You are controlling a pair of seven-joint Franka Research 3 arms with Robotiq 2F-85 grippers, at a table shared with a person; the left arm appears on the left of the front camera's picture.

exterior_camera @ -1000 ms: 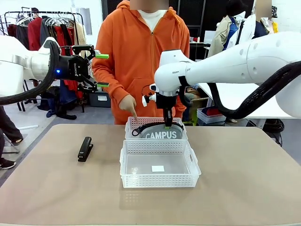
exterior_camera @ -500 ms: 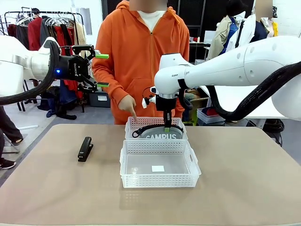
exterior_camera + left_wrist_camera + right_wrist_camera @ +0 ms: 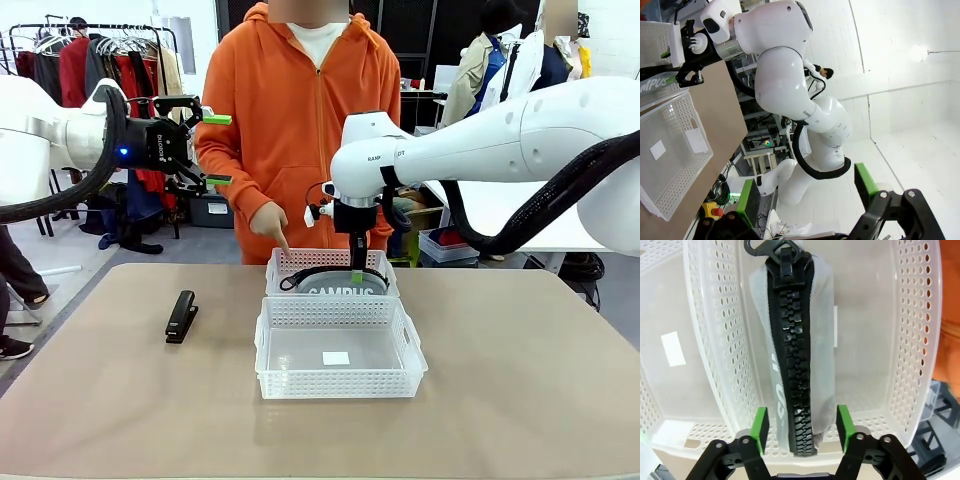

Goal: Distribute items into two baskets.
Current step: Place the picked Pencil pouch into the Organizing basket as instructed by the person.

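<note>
The grey pencil case (image 3: 338, 286) with white "CAMPUS" lettering stands on edge in the far basket (image 3: 285, 262), zip (image 3: 791, 355) upward. My right gripper (image 3: 356, 274) hangs just above it, open, its green pads (image 3: 760, 427) flanking the case end with small gaps. The near basket (image 3: 340, 385) holds just a white label. On the table to the left lies the black stapler (image 3: 181, 316). My left gripper (image 3: 207, 150) is raised at far left, open, holding nothing. The left wrist view has that gripper (image 3: 807, 192) facing the right arm, with the near basket (image 3: 675, 187) at its left.
A person in an orange hoodie (image 3: 300, 130) stands at the far side, one hand (image 3: 272, 224) pointing down at the far basket's left corner. The two baskets touch at mid-table. Bare tabletop (image 3: 520, 380) stretches to the right and in front.
My right gripper has opened and let go of the pencil case, which has settled lower into the far basket. The left arm, the stapler and the person's hand have stayed put.
</note>
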